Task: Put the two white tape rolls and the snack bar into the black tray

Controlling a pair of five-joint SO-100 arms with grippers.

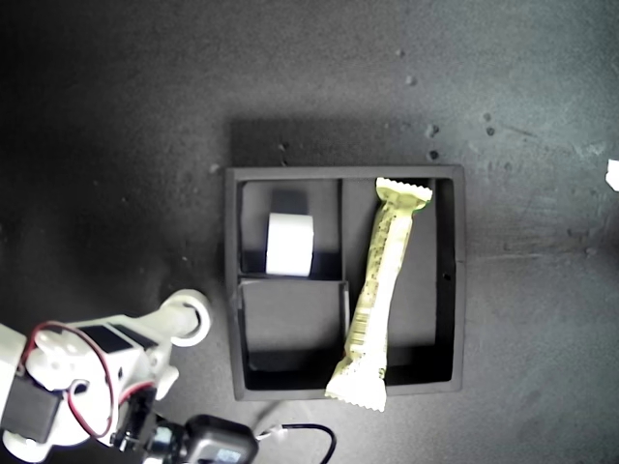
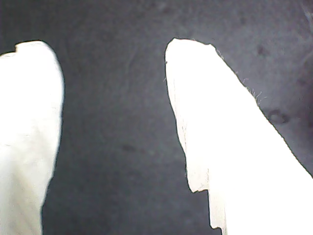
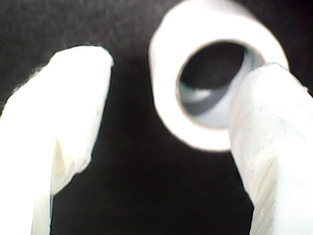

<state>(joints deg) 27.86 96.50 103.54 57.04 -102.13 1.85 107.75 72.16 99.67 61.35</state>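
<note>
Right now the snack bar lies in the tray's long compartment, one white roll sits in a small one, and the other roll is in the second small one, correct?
Not quite. The exterior view shows the second small compartment empty; the other roll sits outside the tray. The snack bar and the first roll are as stated.

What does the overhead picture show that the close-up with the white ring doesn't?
Only the exterior view shows the black tray, with the snack bar in its long compartment and an all-white tape roll in a small one. Only the second wrist view shows my second pincer open, one fingertip at the ring's edge. Both show the greenish-cored tape roll outside the tray.
</note>
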